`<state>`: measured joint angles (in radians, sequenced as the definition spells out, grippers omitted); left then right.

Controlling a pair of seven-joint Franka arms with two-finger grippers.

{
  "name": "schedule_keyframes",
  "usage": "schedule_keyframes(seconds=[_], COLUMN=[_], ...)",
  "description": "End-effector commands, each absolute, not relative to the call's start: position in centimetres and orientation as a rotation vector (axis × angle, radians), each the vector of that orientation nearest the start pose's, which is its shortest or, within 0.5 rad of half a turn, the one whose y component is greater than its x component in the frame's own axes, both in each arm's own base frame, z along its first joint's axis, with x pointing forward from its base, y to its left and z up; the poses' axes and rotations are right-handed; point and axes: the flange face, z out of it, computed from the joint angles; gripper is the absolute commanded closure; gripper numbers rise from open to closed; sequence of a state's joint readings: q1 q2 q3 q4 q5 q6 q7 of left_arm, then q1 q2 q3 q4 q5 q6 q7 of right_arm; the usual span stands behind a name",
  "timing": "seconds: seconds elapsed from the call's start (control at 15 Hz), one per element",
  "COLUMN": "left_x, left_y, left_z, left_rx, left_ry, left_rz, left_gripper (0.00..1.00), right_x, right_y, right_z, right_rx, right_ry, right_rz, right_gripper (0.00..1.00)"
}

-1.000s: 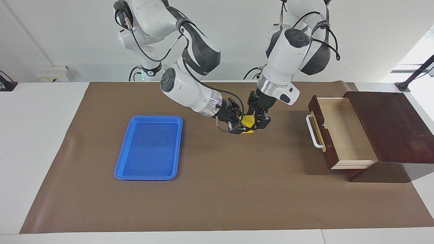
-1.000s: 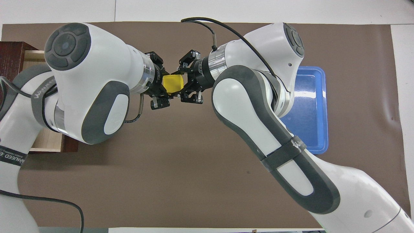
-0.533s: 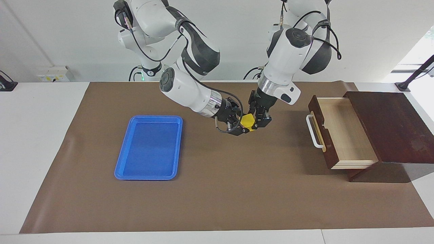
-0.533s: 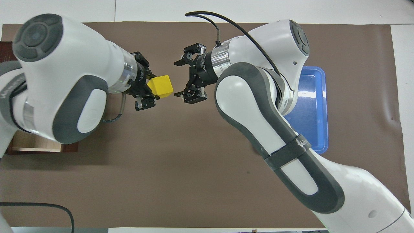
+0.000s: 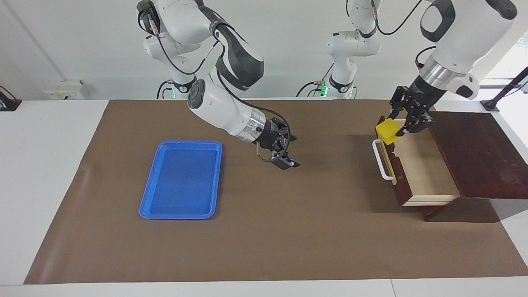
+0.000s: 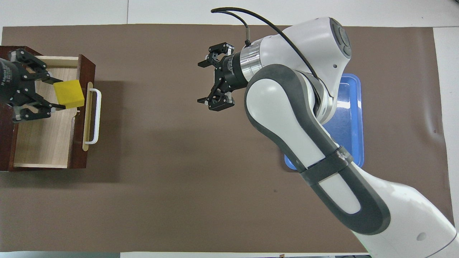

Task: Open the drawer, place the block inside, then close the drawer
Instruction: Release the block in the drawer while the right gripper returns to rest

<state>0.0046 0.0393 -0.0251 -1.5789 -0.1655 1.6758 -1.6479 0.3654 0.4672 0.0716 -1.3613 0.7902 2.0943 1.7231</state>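
The drawer (image 5: 420, 165) stands pulled open at the left arm's end of the table, its pale inside bare and its white handle (image 5: 381, 161) facing the middle of the table. My left gripper (image 5: 395, 128) is shut on the yellow block (image 5: 387, 130) and holds it in the air over the drawer, just inside its front panel. In the overhead view the block (image 6: 69, 94) sits between the left gripper's fingers (image 6: 57, 94) over the drawer (image 6: 43, 139). My right gripper (image 5: 292, 152) is open and empty over the middle of the mat; it also shows in the overhead view (image 6: 202, 83).
The drawer slides out of a dark wooden cabinet (image 5: 474, 152). A blue tray (image 5: 181, 179) lies empty on the brown mat toward the right arm's end of the table, partly hidden under the right arm in the overhead view (image 6: 346, 118).
The right gripper let go of the block and the left gripper took it. The left arm carried it from the middle of the mat to over the open drawer. The right gripper drew back slightly.
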Motion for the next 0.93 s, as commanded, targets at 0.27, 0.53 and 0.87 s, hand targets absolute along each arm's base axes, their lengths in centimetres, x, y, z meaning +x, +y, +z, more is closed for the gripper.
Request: schedule_keyframes(seconds=[0.27,0.53,0.87], left_x=[57.2,56.9,56.0], left_y=[4.2,4.1,3.6], left_z=[54.6,50.3,45.6], left_rx=[2.206,2.303,2.396], left_ry=[2.072,2.069,2.049], left_rz=[0.027,0.067,0.104], left_gripper=[1.00,1.00,1.00], right_x=[66.3,64.6,61.6], right_y=[15.6,9.5,5.3], right_z=[54.4,55.0,57.8], right_rx=[-1.894,-2.219,-2.660], right_ry=[1.817,1.616,1.142], right_rz=[0.559,0.509,0.361], right_gripper=[0.00,0.00,0.00])
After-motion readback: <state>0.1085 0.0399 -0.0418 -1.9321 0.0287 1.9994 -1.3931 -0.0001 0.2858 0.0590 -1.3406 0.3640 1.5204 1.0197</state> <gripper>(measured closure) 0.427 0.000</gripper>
